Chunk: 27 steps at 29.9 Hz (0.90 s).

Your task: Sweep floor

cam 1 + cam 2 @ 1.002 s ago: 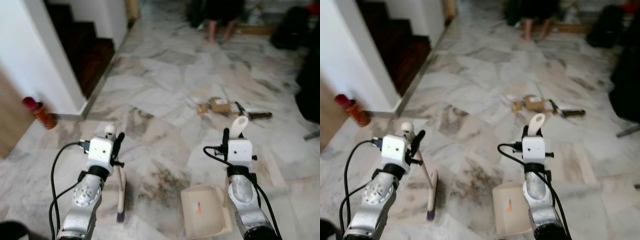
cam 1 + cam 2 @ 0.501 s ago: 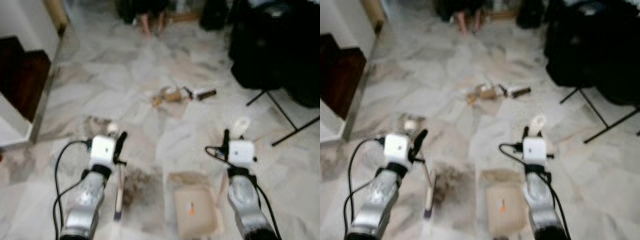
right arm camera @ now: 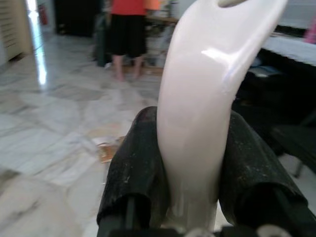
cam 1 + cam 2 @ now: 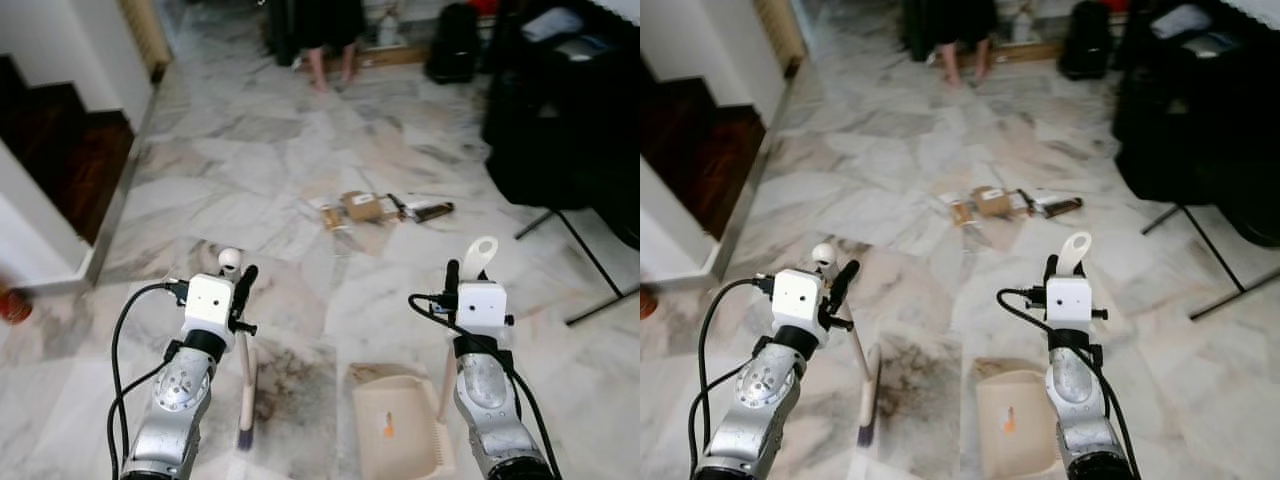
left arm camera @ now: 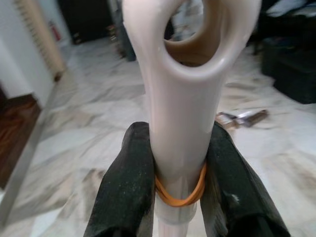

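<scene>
My left gripper [image 4: 238,284] is shut on the cream broom handle [image 4: 231,262], and the broom's head [image 4: 245,402] rests on the marble floor just below it. In the left wrist view the black fingers [image 5: 129,183] clamp the handle [image 5: 182,98] above an orange rubber band. To the right, my right gripper [image 4: 456,276] is shut on the upright handle [image 4: 481,250] of the cream dustpan [image 4: 396,432], which lies on the floor holding a small orange scrap. The right wrist view has the fingers [image 3: 133,170] pressed on that handle [image 3: 197,118]. Litter of cardboard bits and wrappers [image 4: 376,208] lies ahead.
A dark wooden staircase [image 4: 70,150] and white wall corner [image 4: 30,235] stand at the left, with a red object [image 4: 12,303] at the wall's foot. A person's legs [image 4: 330,60] are at the far end. Black bags [image 4: 560,110] and stand legs [image 4: 590,262] crowd the right.
The camera has swung to the right, so the stairs sit further left and the black bags have come into view. Both grippers keep the same hold on broom and dustpan.
</scene>
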{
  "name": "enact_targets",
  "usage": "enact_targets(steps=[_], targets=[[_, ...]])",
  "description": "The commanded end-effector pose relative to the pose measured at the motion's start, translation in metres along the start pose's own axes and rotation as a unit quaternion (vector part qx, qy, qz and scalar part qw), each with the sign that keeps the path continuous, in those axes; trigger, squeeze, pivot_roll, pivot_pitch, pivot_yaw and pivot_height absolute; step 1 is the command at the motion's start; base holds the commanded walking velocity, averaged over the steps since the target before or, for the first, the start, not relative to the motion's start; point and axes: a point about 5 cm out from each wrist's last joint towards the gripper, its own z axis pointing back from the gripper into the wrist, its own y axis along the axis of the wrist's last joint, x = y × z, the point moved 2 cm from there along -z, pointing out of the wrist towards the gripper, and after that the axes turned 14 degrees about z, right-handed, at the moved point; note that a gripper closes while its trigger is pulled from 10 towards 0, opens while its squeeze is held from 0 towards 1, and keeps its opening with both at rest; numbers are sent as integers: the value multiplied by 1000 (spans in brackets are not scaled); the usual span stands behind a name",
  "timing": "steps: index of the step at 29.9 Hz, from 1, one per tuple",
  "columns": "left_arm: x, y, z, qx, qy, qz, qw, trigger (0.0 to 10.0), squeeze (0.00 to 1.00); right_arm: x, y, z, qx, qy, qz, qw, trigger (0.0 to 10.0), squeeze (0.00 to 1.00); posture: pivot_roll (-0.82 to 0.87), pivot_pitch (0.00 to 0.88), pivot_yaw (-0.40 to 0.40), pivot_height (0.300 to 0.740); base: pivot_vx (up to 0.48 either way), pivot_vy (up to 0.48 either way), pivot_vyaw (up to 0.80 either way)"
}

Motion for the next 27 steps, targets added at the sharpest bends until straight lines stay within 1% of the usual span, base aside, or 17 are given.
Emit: enact_targets(steps=[1, 15, 21, 27], targets=[[-5, 6, -1, 11, 5, -12, 1000, 10000, 0, 0, 12, -4, 25, -5, -10, 1000, 10000, 0, 69, 85, 63, 740, 442, 0, 0], [-5, 5, 0, 12, 4, -12, 1000, 10000, 0, -3, 13, -4, 27, 0, -13, 1000, 10000, 0, 69, 64, 62, 740, 444, 0, 0], [-5, 5, -1, 13, 5, -11, 1000, 10000, 0, -3, 14, -4, 30, 3, -10, 1000, 10000, 0, 68, 74, 61, 740, 445, 0, 0], [-9, 3, -1, 11, 14, -9, 1000, 10000, 0, -5, 15, -3, 32, 9, -11, 999, 10000, 0, 66, 82, 58, 740, 444, 0, 0]])
